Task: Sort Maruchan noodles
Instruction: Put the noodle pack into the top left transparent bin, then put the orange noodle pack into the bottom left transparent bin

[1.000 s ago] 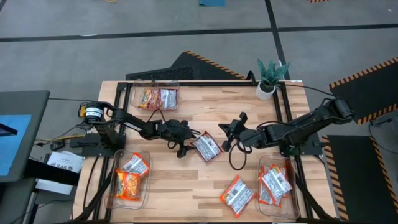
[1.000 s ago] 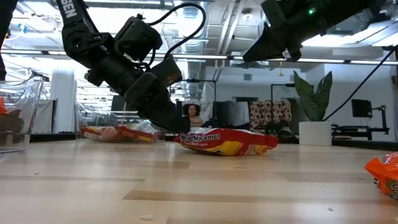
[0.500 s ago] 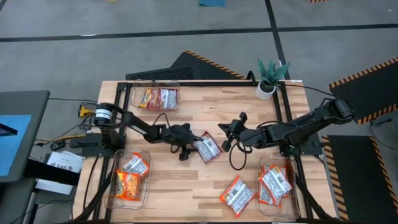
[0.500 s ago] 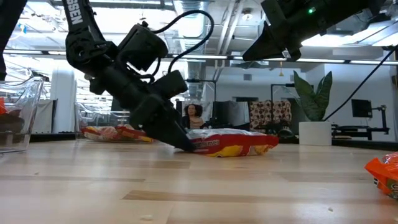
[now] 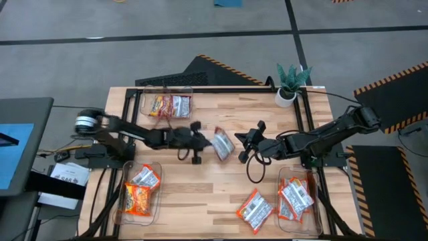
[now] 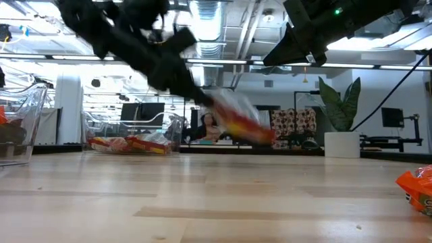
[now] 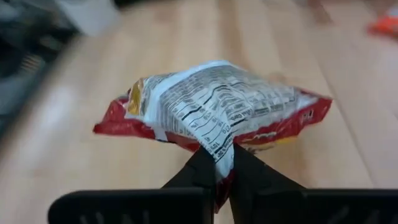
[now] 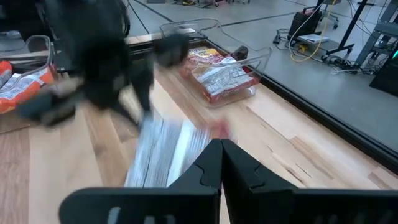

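Gripping noodle packet by edge, left gripper holds it clear of table — right gripper pinched empty, just beside.

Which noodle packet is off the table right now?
The silver-and-red packet mid-table, pinched in the left gripper and lifted clear of the wood; every other packet lies in a bin or on the tabletop.

I see a small potted plant at the table's far right corner. Clear bins stand near the table edges.
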You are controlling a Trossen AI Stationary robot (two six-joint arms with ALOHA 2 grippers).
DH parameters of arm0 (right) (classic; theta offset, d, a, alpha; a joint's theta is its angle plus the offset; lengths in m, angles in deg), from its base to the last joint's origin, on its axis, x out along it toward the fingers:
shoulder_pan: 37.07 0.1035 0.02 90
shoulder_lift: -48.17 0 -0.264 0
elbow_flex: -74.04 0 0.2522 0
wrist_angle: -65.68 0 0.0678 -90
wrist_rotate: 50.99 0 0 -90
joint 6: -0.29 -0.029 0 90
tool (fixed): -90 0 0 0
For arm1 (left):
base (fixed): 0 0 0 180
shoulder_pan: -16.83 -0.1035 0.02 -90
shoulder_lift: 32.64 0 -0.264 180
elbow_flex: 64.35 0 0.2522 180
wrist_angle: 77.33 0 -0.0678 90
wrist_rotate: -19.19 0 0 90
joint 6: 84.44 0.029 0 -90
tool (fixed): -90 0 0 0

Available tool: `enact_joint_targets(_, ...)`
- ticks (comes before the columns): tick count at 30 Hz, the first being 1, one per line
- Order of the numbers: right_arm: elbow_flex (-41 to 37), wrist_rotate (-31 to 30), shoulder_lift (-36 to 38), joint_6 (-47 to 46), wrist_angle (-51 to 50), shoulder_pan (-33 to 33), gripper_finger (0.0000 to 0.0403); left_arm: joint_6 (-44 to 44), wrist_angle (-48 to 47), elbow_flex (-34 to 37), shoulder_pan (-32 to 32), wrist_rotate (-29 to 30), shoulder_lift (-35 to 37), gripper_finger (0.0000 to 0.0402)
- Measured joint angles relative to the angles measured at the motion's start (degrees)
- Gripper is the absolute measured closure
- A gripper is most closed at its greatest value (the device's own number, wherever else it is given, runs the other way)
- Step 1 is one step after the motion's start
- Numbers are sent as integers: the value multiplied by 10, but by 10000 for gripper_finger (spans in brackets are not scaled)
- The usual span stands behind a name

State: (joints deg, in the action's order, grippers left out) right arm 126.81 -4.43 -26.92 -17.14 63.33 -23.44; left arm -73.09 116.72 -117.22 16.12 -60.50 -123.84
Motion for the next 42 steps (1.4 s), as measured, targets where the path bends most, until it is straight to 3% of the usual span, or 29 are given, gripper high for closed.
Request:
enact_joint_targets(9,0,0,0,0,4,0,376,81,-206,-1,-48,170,327,400)
enact_joint_targets(13,0,0,0,1,8,-1,376,42,-347,-1,-115,216,442,401)
enact_joint_targets(16,0,0,0,0,8,-3,376,-9,-450,-1,-177,243,486,401)
enact_joint_targets(20,0,0,0,0,12,-3,376,-55,-527,4,-252,250,485,401)
enact_joint_targets(29,0,0,0,0,11,-3,376,-49,-401,73,-357,232,379,382)
enact_joint_targets(36,0,0,0,8,11,-3,376,-37,-372,71,-370,229,344,289)
enact_joint_targets(42,0,0,0,8,11,-3,376,-70,-435,23,-357,182,376,207)
